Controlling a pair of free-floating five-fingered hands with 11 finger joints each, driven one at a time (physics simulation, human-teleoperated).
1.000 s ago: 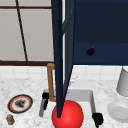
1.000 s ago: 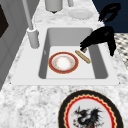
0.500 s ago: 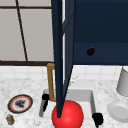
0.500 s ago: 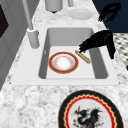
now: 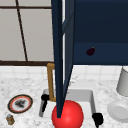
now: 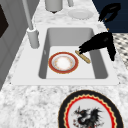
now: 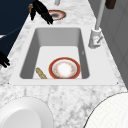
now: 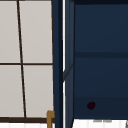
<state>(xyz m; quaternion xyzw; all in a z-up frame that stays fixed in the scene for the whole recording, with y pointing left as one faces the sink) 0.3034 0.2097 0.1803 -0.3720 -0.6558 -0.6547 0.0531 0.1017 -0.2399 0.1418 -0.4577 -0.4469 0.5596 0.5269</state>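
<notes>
My left hand (image 5: 45, 99) hovers over the sink's (image 6: 102, 72) front left part, open, fingers stretched down and inward. In the left side view its fingertips (image 6: 82, 48) sit just above a tan stick (image 6: 82, 56) lying on the sink floor. A red-rimmed plate (image 6: 63, 62) lies beside the stick. In the right side view the left hand (image 7: 41, 11) is at the sink's far end, and the stick (image 7: 41, 73) and plate (image 7: 64, 68) are nearer. My right hand (image 5: 98, 118) hangs idle at the sink's front right corner, fingers relaxed, holding nothing.
An open dark blue cabinet door (image 5: 60, 57) hangs over the sink; a dark eggplant (image 5: 90, 51) lies on the cabinet shelf. The faucet (image 6: 32, 37) stands at the back. A patterned plate (image 5: 20, 103) and a small jar (image 5: 10, 119) sit left; a white plate (image 5: 118, 111) and a grey canister (image 5: 123, 82) sit right.
The left hand has dipped slightly lower toward the stick in the sink. The right hand has not moved.
</notes>
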